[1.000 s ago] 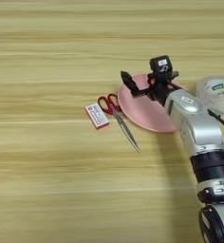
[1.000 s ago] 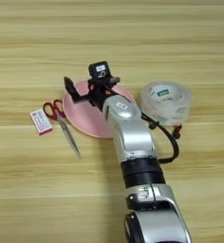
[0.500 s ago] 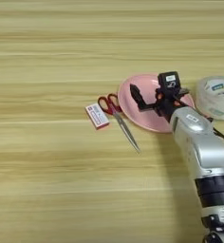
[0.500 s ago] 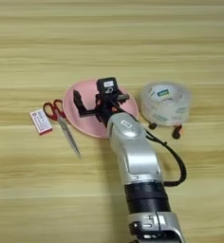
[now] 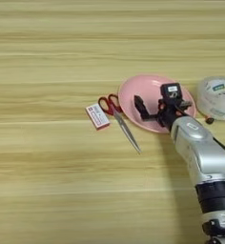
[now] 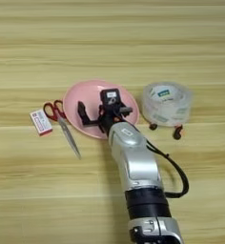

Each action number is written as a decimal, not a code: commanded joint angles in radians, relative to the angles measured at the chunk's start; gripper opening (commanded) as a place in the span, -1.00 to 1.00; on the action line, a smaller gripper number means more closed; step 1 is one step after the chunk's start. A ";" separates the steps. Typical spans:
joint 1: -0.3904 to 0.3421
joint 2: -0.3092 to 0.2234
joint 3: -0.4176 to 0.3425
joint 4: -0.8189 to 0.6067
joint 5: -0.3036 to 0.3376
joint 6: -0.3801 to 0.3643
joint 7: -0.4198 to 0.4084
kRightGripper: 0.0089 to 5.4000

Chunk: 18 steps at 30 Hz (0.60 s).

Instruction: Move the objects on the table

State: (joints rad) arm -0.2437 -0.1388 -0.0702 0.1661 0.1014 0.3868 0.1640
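Over the last second the right gripper (image 6: 96, 110) has drawn back toward the near rim of the round pink plate (image 6: 88, 93). Its two black fingers (image 6: 82, 113) stand apart above the plate, holding nothing. Just left lie the red-handled scissors (image 6: 62, 125) and the small red-and-white box (image 6: 40, 122). The large clear tape roll (image 6: 167, 102) sits right of the plate, with orange-and-black pliers handles (image 6: 177, 133) showing at its near side on the wooden table (image 6: 112, 43).

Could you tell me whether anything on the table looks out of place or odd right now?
One thing: the pliers lie mostly hidden under the clear tape roll, only their handle ends poking out. The scissors, small box and pink plate lie flat and look undamaged. The claw hangs over the plate.
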 commanded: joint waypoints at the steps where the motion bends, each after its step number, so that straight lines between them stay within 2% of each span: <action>1: -0.085 -0.018 -0.029 0.048 -0.006 -0.052 -0.023 1.00; 5: -0.067 -0.012 -0.017 0.052 -0.006 -0.042 -0.014 1.00; 18: 0.098 0.003 0.085 -0.210 0.003 0.122 0.031 1.00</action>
State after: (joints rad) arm -0.1306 -0.1326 0.0055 0.0265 0.1009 0.4994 0.1884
